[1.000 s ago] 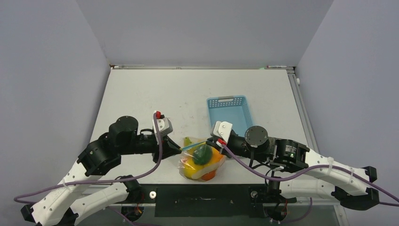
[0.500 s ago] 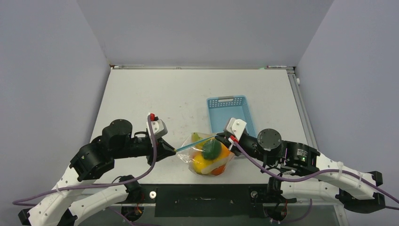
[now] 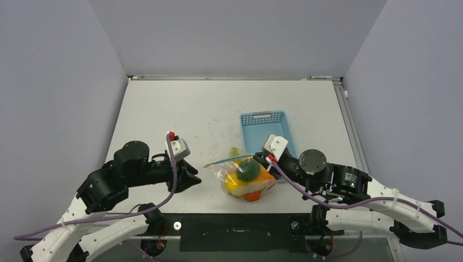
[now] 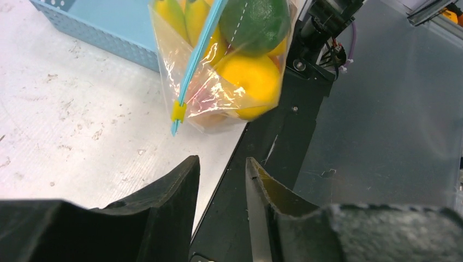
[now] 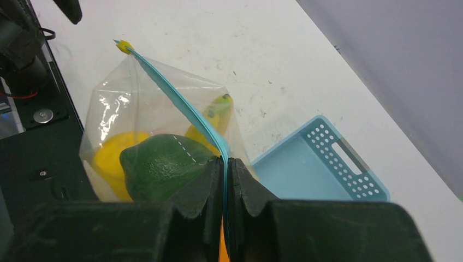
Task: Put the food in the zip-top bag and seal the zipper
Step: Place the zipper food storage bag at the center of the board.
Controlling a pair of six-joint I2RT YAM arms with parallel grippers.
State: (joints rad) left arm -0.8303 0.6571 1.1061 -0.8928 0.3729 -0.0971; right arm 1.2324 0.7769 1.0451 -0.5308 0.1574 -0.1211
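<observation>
Over the table (image 3: 164, 109), our right gripper (image 5: 225, 164) pinches one end of the zipper (image 3: 226, 161). Its free end points toward our left gripper (image 4: 221, 169), parted and empty.

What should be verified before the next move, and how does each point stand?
1. Contents of bag: ok; lime, lemon and bananas show inside it.
2. Hold of right gripper on zipper: ok; shut on one end of the strip.
3. Clearance of left gripper from bag: ok; open and apart from it.
4. Position of slider: ok; at the zipper end away from the right gripper.
5. Zipper pressed shut along its whole length: cannot tell.
6. Bag resting on table rather than hanging: cannot tell.
</observation>
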